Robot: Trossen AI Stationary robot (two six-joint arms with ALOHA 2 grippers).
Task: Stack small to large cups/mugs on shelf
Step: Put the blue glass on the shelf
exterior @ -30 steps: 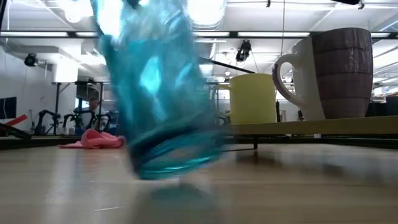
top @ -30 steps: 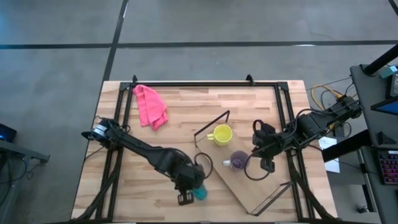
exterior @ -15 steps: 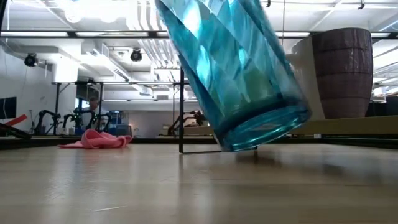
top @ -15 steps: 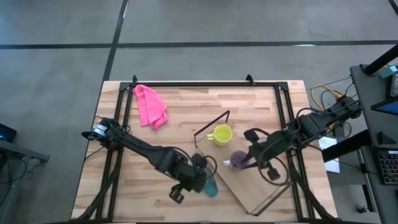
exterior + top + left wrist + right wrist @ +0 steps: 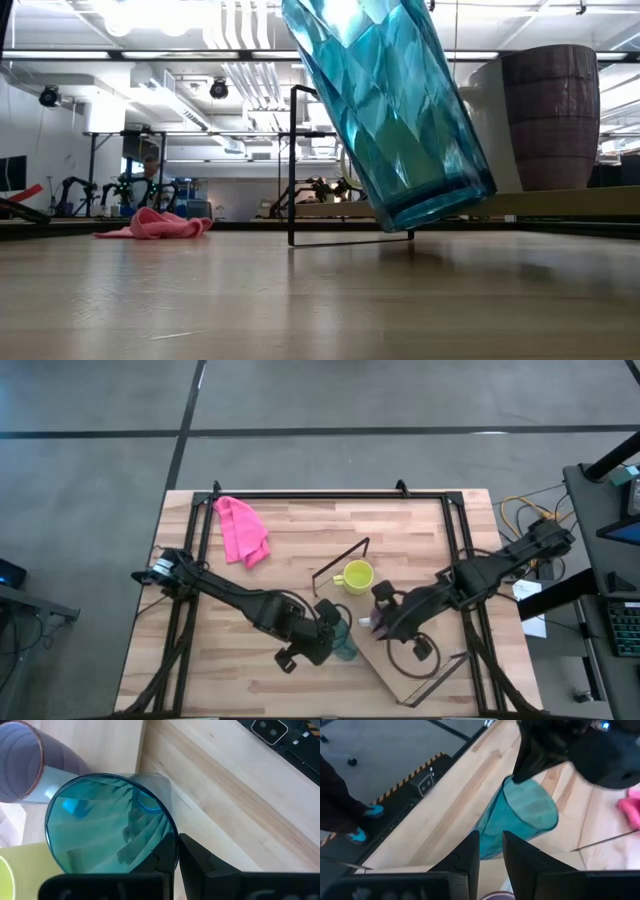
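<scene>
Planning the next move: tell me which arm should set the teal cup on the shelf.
Left. Its hand already holds the teal cup, tilted and off the table, beside the shelf edge. The right hand is at the purple mug on the shelf.

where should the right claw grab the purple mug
Grip the purple mug by its rim wall, coming straight down from above. It stands upright on the shelf with its mouth open upward, and the right claw is right over it; the teal cup crowds one side.
</scene>
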